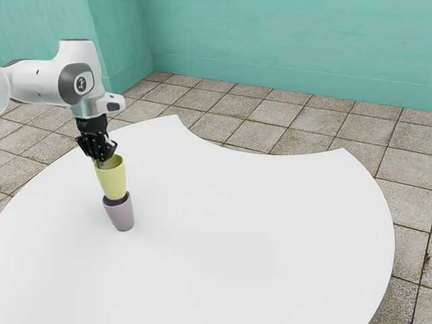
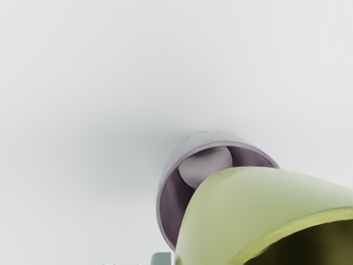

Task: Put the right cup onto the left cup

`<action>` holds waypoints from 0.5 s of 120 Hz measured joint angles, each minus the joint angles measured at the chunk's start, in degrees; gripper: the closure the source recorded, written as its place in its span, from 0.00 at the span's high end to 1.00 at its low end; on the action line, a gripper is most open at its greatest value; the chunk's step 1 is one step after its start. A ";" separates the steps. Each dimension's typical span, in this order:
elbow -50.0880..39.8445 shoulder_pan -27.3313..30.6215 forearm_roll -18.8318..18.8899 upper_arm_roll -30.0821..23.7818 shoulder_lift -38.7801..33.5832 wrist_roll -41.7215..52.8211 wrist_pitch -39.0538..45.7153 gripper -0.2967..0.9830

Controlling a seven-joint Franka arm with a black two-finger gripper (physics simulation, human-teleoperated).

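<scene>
Entering from the exterior view's left, the white arm (image 1: 42,82) is reaching over a white table (image 1: 236,223), its black gripper (image 1: 101,160) pinching the yellow cup (image 1: 112,179) near the rim. Mouth up, the yellow cup is poised over the mouth of the purple cup (image 1: 121,217), which is standing on the tabletop (whether the two are touching, neither view is settling). The exterior view is showing them nearly lined up; the wrist view is revealing the purple cup's inner base (image 2: 205,165) beside the yellow wall. Rightward in the exterior view, white surface is stretching broadly toward a curved edge (image 1: 390,236), tiled floor (image 1: 413,202) lying beyond.
</scene>
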 joint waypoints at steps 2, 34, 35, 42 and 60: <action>-0.06 0.01 0.00 0.00 0.00 0.04 0.01 0.15; -0.98 0.10 -0.09 0.00 0.48 0.49 0.32 0.15; -0.99 0.11 -0.09 0.00 0.49 0.50 0.34 0.15; -1.01 0.23 -0.11 0.01 0.52 0.57 0.42 0.15; -0.93 0.38 -0.04 0.00 0.53 0.72 0.61 0.16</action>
